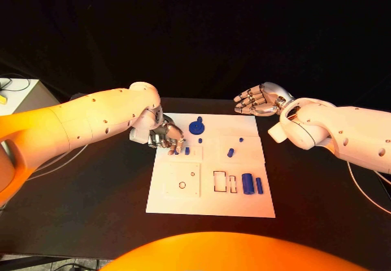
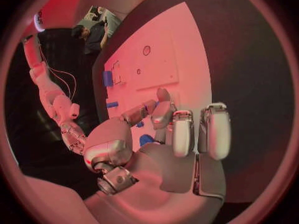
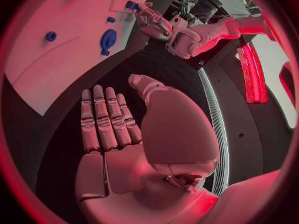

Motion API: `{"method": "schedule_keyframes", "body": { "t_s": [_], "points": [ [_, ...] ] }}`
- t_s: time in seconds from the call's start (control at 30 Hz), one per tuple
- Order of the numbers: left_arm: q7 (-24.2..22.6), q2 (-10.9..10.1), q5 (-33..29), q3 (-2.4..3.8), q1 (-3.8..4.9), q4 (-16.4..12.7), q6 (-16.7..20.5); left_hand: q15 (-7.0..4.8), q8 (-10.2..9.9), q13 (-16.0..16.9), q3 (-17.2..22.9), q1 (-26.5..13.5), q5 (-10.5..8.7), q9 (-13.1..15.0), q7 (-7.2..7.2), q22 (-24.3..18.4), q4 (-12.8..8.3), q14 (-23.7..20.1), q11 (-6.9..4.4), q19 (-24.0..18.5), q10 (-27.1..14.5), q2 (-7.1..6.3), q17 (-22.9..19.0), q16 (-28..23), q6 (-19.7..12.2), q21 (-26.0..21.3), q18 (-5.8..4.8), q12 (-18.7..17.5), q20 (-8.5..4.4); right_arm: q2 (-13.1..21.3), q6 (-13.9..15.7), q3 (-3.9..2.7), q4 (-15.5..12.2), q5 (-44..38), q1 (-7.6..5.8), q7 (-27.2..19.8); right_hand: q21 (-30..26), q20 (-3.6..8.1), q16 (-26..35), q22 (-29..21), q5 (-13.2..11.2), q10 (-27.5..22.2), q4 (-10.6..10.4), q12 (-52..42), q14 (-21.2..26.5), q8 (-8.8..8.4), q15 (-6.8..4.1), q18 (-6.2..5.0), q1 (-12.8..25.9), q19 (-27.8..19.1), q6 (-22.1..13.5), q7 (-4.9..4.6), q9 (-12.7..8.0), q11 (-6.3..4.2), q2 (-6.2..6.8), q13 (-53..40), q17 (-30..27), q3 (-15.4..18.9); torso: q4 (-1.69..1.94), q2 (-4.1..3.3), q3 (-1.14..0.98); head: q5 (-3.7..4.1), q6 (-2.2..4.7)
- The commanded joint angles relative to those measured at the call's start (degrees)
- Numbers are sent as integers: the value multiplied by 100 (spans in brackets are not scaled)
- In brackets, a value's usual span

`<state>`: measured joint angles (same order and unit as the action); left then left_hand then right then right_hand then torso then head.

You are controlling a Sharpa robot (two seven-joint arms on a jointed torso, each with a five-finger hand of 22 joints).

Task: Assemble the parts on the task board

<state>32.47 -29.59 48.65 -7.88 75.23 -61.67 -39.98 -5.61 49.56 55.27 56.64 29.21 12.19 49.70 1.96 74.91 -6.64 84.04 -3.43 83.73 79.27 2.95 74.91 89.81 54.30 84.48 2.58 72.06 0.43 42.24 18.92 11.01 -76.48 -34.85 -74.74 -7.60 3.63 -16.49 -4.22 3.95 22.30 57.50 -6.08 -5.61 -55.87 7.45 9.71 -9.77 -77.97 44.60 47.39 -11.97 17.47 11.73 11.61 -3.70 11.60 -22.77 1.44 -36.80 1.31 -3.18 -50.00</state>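
Observation:
The white task board [image 1: 167, 197] lies mid-table. At its far left corner my left hand [image 1: 165, 137] points its fingers down onto the board, fingertips right beside a small blue peg [image 1: 186, 151]; whether they grip it I cannot tell. In the left wrist view the thumb and one finger [image 2: 163, 104] reach toward the board [image 2: 168, 50] while the other fingers curl. A round blue part [image 1: 196, 126] lies just beyond the hand. Two blue cylinders [image 1: 247, 183] lie at the board's near right. My right hand [image 1: 259, 100] hovers beyond the far right corner, fingers straight, holding nothing.
More small blue pieces [image 1: 230, 152] sit on the board's middle right. Rectangular outlines [image 1: 221, 180] and a round hole [image 1: 182, 184] mark the near half. Cables [image 1: 16, 84] hang off the table's far left. Black tabletop [image 1: 90, 197] surrounds the board.

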Motion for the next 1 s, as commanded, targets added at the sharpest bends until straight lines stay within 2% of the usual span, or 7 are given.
{"method": "schedule_keyframes", "body": {
  "t_s": [0.03, 1.0],
  "points": [
    [-10, 18, -55, -2, 1, 2, -110, -44, -28, 0, 6, 390, 36, 8, -228, 803, 25, 596, -29, 185, -21, 354, 1509, 19, 203, 0, -61, -20, 3, -4, -87, -1, -3, -24, 3, -58, 2, 1, 19, -6, 37, 54, 6, 23, -38, -21, 14, -59, 55, -22, 32, -313, -6, -5, 24, 6, -7, -12, 1, -2, 1, 3, 0],
    [43, -3, -56, -20, 0, 65, -111, -43, -39, 1, -2, 429, 37, 24, -226, 800, 39, 596, -28, 183, -24, 343, 1509, 19, 203, -3, -60, -24, 3, 1, -87, -1, -7, -24, 3, -57, 2, 1, 19, -6, 37, 54, 6, 23, -38, -21, 14, -59, 55, -22, 32, -313, -6, -5, 24, 6, -7, -12, 3, 1, 1, 8, 0]
  ]
}}
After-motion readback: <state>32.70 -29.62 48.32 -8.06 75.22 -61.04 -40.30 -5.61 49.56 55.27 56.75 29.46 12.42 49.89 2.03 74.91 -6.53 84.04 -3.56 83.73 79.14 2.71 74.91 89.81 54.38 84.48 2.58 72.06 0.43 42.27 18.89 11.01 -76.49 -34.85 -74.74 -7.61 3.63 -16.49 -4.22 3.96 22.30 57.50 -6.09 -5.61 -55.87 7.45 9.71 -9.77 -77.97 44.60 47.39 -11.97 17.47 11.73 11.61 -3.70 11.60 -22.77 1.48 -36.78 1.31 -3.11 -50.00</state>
